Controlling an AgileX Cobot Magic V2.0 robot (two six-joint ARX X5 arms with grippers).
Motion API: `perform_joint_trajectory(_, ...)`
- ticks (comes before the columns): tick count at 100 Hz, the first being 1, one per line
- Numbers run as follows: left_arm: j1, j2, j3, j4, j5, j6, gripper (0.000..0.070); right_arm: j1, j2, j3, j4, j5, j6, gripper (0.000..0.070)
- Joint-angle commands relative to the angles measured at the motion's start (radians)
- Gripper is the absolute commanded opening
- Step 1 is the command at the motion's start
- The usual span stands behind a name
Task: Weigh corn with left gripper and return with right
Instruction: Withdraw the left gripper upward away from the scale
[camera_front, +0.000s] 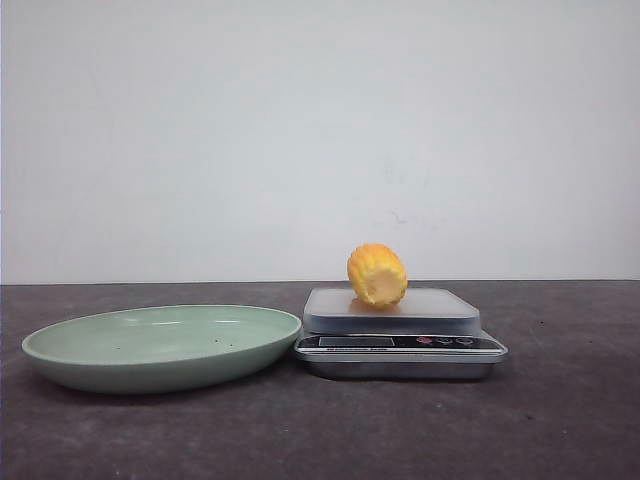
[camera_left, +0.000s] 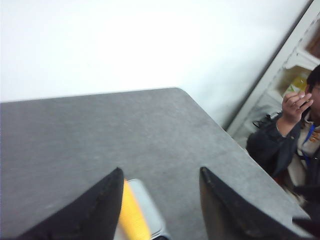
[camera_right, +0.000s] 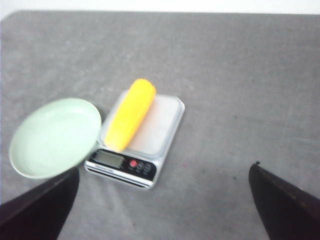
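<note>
The yellow corn (camera_front: 377, 274) lies on the grey platform of a silver kitchen scale (camera_front: 400, 335), its paler cut end facing me. It also shows in the right wrist view (camera_right: 130, 115), lying lengthwise on the scale (camera_right: 150, 145). My left gripper (camera_left: 160, 177) is open and empty above the table; a strip of the corn (camera_left: 132, 212) and the scale's corner show beside its left finger. My right gripper (camera_right: 165, 175) is wide open and empty, high above the table, short of the scale. Neither gripper shows in the front view.
A pale green shallow plate (camera_front: 160, 345) sits left of the scale, touching it or nearly so; it also shows in the right wrist view (camera_right: 50, 140). The dark grey table (camera_front: 560, 420) ends at a white wall. A person (camera_left: 300, 135) stands beyond the table's corner.
</note>
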Motion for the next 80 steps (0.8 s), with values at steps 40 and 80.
perform_joint_trajectory(40,-0.007,-0.369,0.019,-0.207,-0.232,0.129,0.0268,0.028,0.133,0.021,0.651,-0.211,0.427,0.0454)
perform_joint_trajectory(80,-0.007,-0.411,0.016,-0.325,-0.274,0.164,0.0268,0.305,0.7,0.336,0.496,0.1,0.307,0.0456)
